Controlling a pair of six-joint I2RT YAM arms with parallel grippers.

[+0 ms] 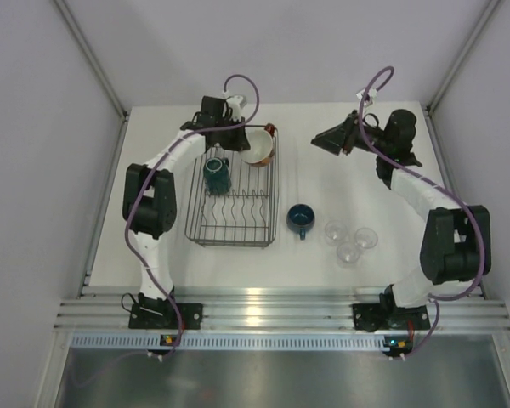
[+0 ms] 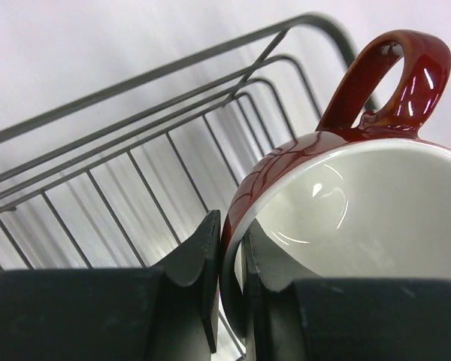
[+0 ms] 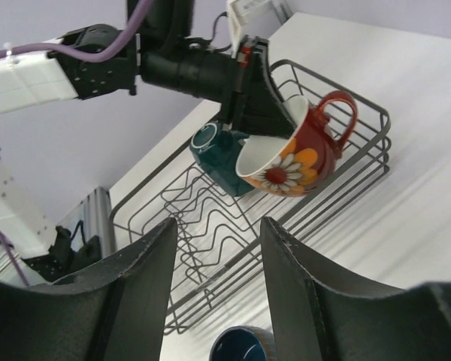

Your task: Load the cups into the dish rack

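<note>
Okay, nearest on worktop (image 1: 238,268): three clear glasses (image 1: 349,240) bunched together, right of rack (image 1: 232,223). Just beyond, blue cup (image 1: 300,218) upright between glasses and rack. Inside rack toward far end, teal mug (image 1: 218,174). At rack's far right corner, red flowered cup (image 1: 259,146) tilted, rim pinched by left hand (image 2: 231,256). Farthest right, right hand (image 3: 218,226) spread apart, holding nothing.

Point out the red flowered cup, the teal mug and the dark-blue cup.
red flowered cup (image 3: 293,165): right wrist view, on its painted outer wall.
teal mug (image 1: 218,175): top external view, on its body, inside the rack.
dark-blue cup (image 1: 300,216): top external view, on its open mouth.
</note>
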